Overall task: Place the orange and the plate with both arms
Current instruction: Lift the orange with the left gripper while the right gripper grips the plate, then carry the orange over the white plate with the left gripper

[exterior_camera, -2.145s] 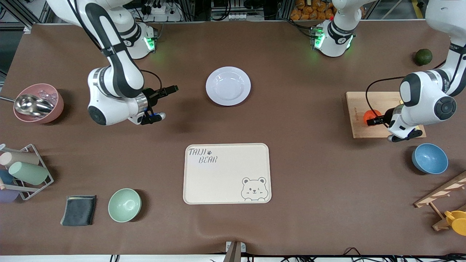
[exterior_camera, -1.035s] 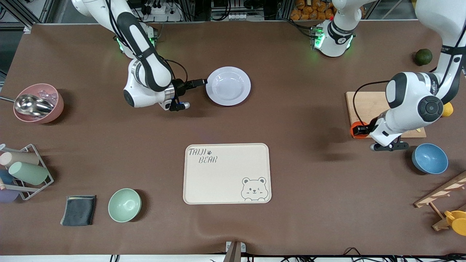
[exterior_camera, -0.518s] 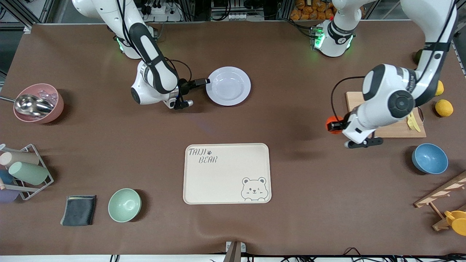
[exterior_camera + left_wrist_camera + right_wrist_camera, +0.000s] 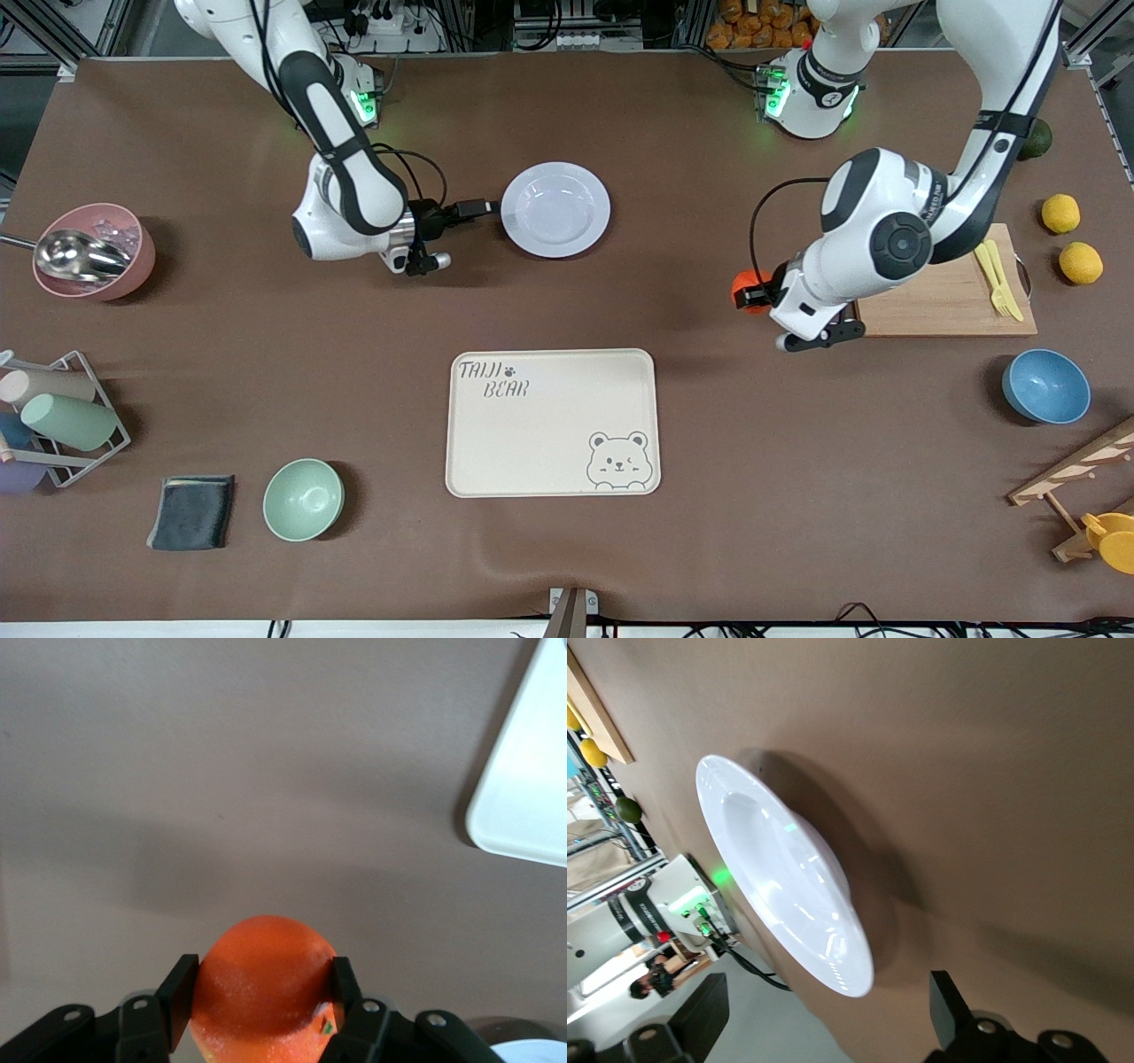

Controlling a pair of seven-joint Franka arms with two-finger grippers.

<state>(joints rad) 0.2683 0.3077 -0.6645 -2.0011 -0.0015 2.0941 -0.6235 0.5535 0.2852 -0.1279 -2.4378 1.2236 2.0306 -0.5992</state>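
- Plate [image 4: 555, 209] first: one pale round plate, bare, flat on the brown table [image 4: 709, 443] between the two arm bases and farther from the front camera than the tray.
- One cream tray [image 4: 553, 422] with a bear print, nothing on it, sits mid-table.
- One wooden cutting board [image 4: 939, 297] lies toward the left arm's end, with a yellow utensil [image 4: 997, 279] on it.
- One wire rack [image 4: 62, 421] at the right arm's end holds cups lying on their sides; I count at least two.
- Three bowls: a pink bowl [image 4: 124, 266] with a metal scoop [image 4: 75, 255] in it, a green bowl [image 4: 303, 500] and a blue bowl [image 4: 1045, 386], both with nothing inside.
- One dark folded cloth [image 4: 190, 512] lies beside the green bowl.
- Two lemons [image 4: 1072, 239] sit by the board, and one dark green fruit [image 4: 1036, 140] is partly hidden by the left arm.
- One orange [image 4: 747, 291], small and reddish, is clamped between the fingers of the left gripper [image 4: 758, 292], up over bare table between the board and the tray; the left wrist view shows both pads pressed on its sides [image 4: 266, 988].
- Right gripper [image 4: 474, 209] is just beside the plate's rim on the side toward the right arm's end; in the right wrist view its fingers [image 4: 952, 1005] stand wide apart with the rim [image 4: 842, 948] between them, not yet touching.
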